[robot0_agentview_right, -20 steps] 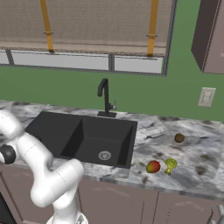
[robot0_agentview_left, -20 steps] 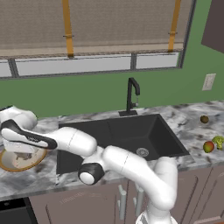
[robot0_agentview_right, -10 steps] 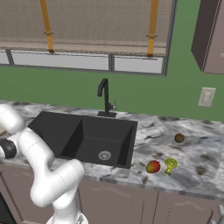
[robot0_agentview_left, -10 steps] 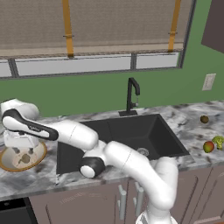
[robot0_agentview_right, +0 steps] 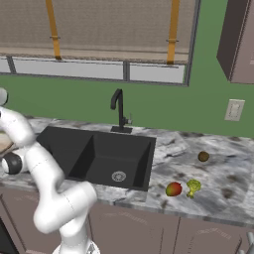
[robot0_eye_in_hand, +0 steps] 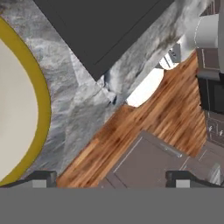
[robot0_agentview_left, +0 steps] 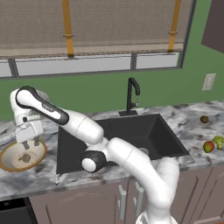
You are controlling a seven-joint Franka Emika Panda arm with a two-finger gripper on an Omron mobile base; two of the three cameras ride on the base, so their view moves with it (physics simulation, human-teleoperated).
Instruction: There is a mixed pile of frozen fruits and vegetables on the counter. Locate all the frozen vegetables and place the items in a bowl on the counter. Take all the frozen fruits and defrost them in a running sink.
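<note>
Above the bowl (robot0_agentview_left: 22, 156) at the table's (robot0_agentview_left: 52, 179) left end, the end effector (robot0_agentview_left: 29, 143) is hanging with fingers spread wide, empty; the brownish-grey lump (robot0_agentview_left: 26, 157) is lying inside. A second ago it was lower, at the bowl. Next, it should be lifting clear before swinging far right to the broccoli (robot0_agentview_left: 218, 141), beside the red-orange fruit (robot0_agentview_left: 208, 147).

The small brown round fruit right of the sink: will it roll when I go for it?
Probably. The brown fruit looks round and lies free on flat counter, apart from the red-orange fruit, so a nudge may send it rolling. It likely weighs little.
</note>
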